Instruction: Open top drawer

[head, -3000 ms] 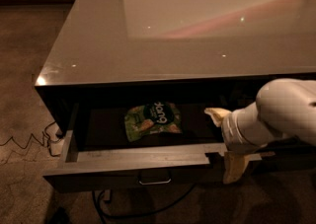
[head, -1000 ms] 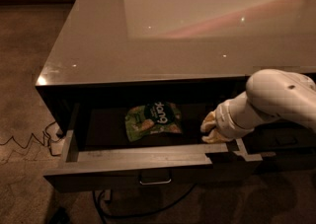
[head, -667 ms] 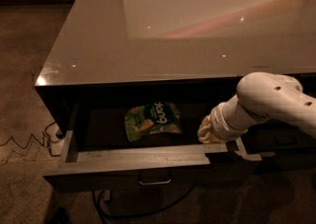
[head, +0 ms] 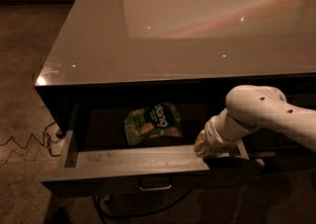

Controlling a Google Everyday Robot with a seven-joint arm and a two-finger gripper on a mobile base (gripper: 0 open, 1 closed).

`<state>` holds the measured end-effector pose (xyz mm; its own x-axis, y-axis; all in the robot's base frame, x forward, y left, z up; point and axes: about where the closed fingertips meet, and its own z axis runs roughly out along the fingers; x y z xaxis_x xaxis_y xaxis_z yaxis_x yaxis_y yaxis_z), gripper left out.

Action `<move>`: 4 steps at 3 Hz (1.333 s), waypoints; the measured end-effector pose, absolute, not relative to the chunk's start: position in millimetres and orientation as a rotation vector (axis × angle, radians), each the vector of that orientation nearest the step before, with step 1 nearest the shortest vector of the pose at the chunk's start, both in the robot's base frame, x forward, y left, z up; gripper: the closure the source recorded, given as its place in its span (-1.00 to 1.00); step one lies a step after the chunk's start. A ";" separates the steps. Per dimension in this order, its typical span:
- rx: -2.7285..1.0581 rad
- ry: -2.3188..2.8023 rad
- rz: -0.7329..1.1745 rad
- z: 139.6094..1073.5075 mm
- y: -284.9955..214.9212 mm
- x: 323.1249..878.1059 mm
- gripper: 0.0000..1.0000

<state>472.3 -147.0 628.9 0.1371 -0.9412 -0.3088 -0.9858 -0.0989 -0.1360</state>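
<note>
Top drawer (head: 133,161): pulled well out of the cabinet (head: 98,45), interior exposed. Opening is judged still under way, and the drawer has yet to be pulled further out.
Gripper (head: 205,145): at the right end of the drawer front's upper edge, apparently touching it. It is closed.
Green snack bag (head: 152,123): inside the drawer, left of the gripper, apart.
Bar handle (head: 155,186): below-left of the gripper, untouched.

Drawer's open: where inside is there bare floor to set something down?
Bare floor: between the left wall of the top drawer and the green snack bag. Right of the bag is crowded: the gripper rests at the front rim.
</note>
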 end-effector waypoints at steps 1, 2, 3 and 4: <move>-2.113 1.870 0.205 628.9 -146.9 472.5 1.00; -2.141 1.935 0.193 625.4 -159.6 454.0 1.00; -2.141 1.935 0.194 625.3 -159.6 453.9 1.00; -2.118 1.962 0.201 615.5 -168.0 433.3 1.00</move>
<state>433.3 -168.0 615.5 0.0850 -0.9602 -0.2662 -0.9942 -0.0640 -0.0867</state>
